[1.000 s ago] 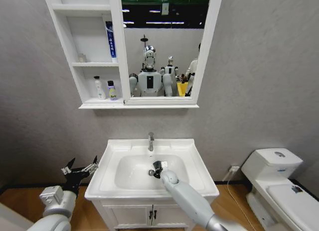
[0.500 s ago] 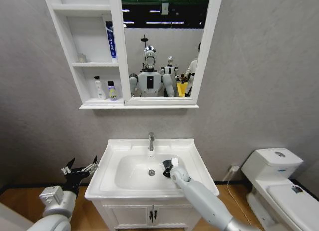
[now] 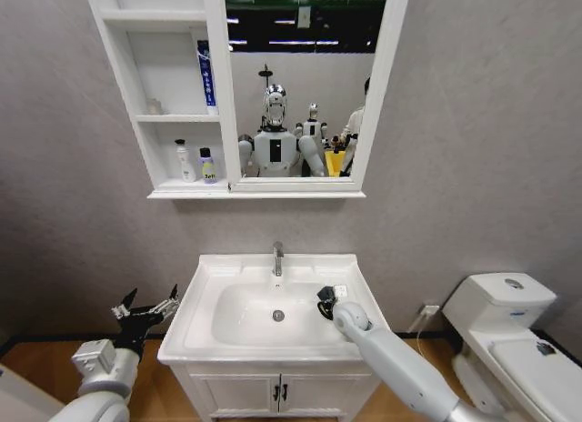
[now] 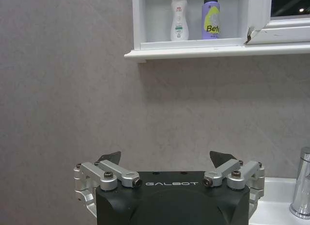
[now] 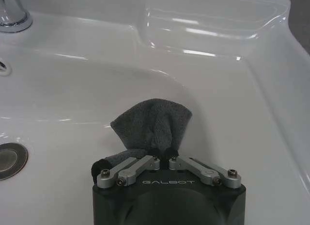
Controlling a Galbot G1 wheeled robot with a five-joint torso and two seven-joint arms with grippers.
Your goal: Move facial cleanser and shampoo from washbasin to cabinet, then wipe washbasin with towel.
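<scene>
My right gripper (image 3: 326, 300) (image 5: 163, 152) is shut on the dark grey towel (image 5: 151, 125), pressing it against the inner right slope of the washbasin (image 3: 218, 275) bowl. The chrome tap (image 3: 277, 257) stands at the back of the basin, and the drain (image 3: 278, 316) lies to the towel's left. On the cabinet's (image 3: 215, 95) lowest shelf stand a white bottle (image 3: 185, 161) (image 4: 179, 17) and a purple bottle (image 3: 208, 165) (image 4: 211, 17). My left gripper (image 3: 145, 310) (image 4: 165, 159) hangs open and idle, left of the washbasin, below the cabinet.
A white toilet (image 3: 506, 331) stands at the right. Under the basin is a two-door floor vanity (image 3: 277, 392). A blue tube (image 3: 207, 73) leans on the cabinet's middle shelf. The mirror (image 3: 300, 76) reflects robots in the room behind.
My right gripper has dragged the towel from beside the drain rightward across the bowl to its right slope. The head view has shifted slightly. The left arm stays still.
</scene>
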